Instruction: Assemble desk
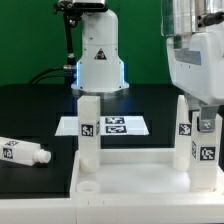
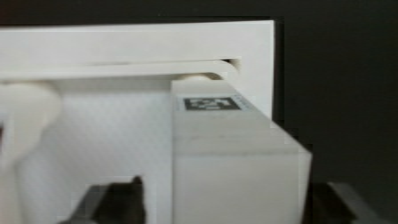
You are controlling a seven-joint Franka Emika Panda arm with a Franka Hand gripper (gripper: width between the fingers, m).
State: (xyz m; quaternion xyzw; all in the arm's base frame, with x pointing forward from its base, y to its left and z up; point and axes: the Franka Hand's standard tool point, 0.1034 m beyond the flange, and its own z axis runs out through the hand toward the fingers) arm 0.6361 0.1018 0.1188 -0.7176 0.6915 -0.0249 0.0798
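The white tray-like tabletop (image 1: 130, 178) lies at the front of the table. One leg (image 1: 88, 125) stands upright in its corner on the exterior view's left, and another leg (image 1: 184, 128) stands on the right. My gripper (image 1: 205, 124) comes down from above on a third upright leg (image 1: 207, 155) at the right edge. In the wrist view this tagged leg (image 2: 231, 140) stands in the space between my fingers (image 2: 118, 202), and its far end meets the tabletop (image 2: 125, 45). The jaws are opening on both sides of it. A fourth leg (image 1: 24, 152) lies loose on the black table at the left.
The marker board (image 1: 112, 126) lies flat behind the tabletop. The robot base (image 1: 98, 60) stands at the back, with a cable to its left. A green wall is behind it.
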